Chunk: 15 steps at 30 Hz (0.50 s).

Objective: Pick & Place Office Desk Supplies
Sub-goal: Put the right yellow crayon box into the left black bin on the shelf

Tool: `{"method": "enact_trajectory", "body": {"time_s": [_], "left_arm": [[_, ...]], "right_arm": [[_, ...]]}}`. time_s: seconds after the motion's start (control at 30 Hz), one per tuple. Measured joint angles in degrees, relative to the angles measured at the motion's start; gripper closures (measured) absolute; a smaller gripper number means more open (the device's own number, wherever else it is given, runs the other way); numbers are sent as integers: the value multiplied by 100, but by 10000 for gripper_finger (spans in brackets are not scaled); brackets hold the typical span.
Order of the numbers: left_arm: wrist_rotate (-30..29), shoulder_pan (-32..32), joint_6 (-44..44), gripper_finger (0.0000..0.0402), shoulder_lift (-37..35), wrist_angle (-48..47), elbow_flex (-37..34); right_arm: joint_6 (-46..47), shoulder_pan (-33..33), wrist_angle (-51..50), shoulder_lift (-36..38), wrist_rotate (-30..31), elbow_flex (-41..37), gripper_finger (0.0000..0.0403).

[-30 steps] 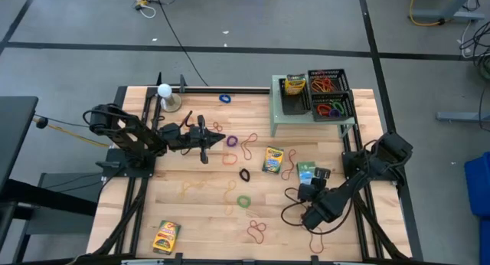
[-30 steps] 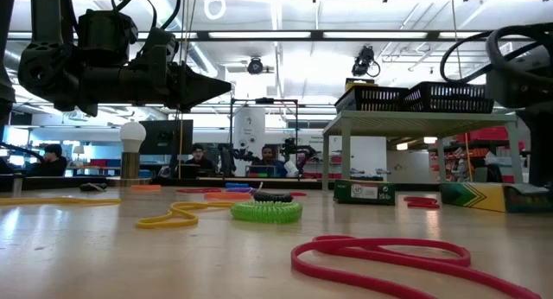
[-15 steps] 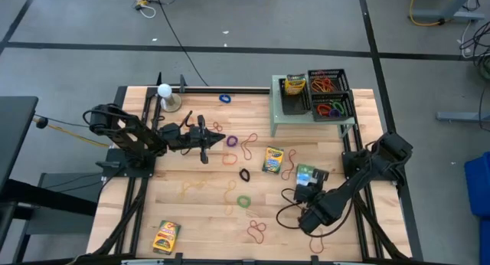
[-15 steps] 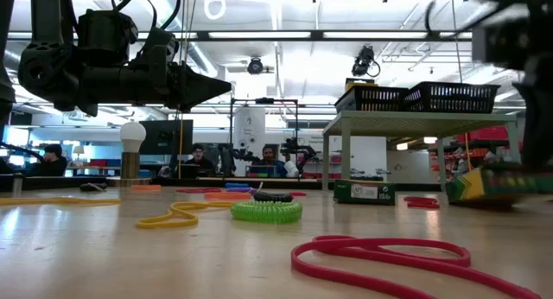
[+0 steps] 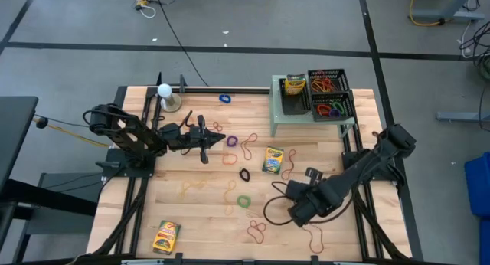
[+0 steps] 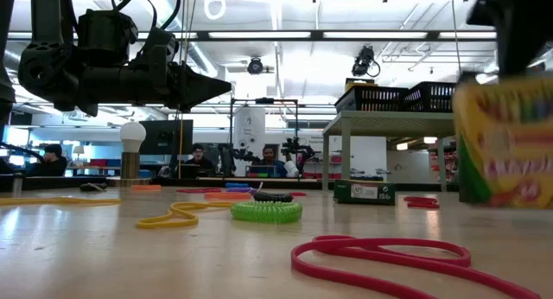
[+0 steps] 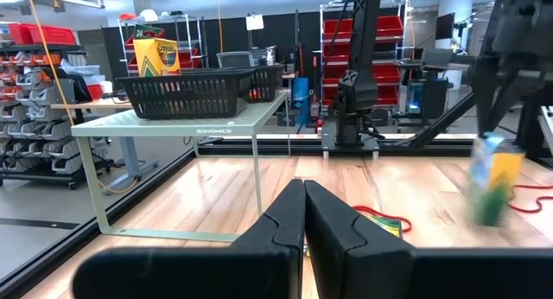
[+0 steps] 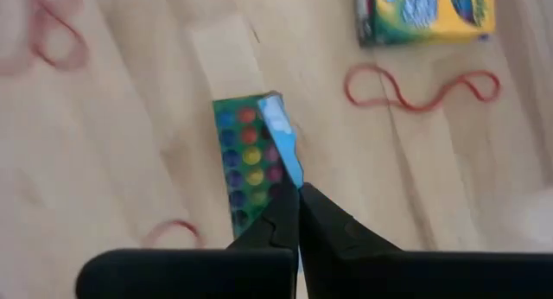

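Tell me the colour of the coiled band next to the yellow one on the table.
Bright green: the coiled band shows best in the low view.

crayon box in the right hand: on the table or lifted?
Lifted. In the low view the crayon box hangs clear of the table; in the wrist view the right hand pinches its edge above the wood.

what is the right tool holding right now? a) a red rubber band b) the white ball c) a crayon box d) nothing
c: in the right wrist view the right tool is pinched shut on a flap of a crayon box, and the low view shows that box lifted off the table.
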<state>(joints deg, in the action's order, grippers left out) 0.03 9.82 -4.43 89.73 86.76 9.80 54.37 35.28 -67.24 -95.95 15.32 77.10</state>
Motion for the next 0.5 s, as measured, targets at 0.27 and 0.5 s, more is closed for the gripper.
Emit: {"method": "enact_trajectory", "body": {"time_s": [0.27,0.5], "left_arm": [[0,0,9,391,0,-4,0],[0,-2,9,391,0,-10,0]], "right_arm": [[-475,-506,662,78,-462,-79,400],[-784,-853,784,65,-670,-79,400]]}}
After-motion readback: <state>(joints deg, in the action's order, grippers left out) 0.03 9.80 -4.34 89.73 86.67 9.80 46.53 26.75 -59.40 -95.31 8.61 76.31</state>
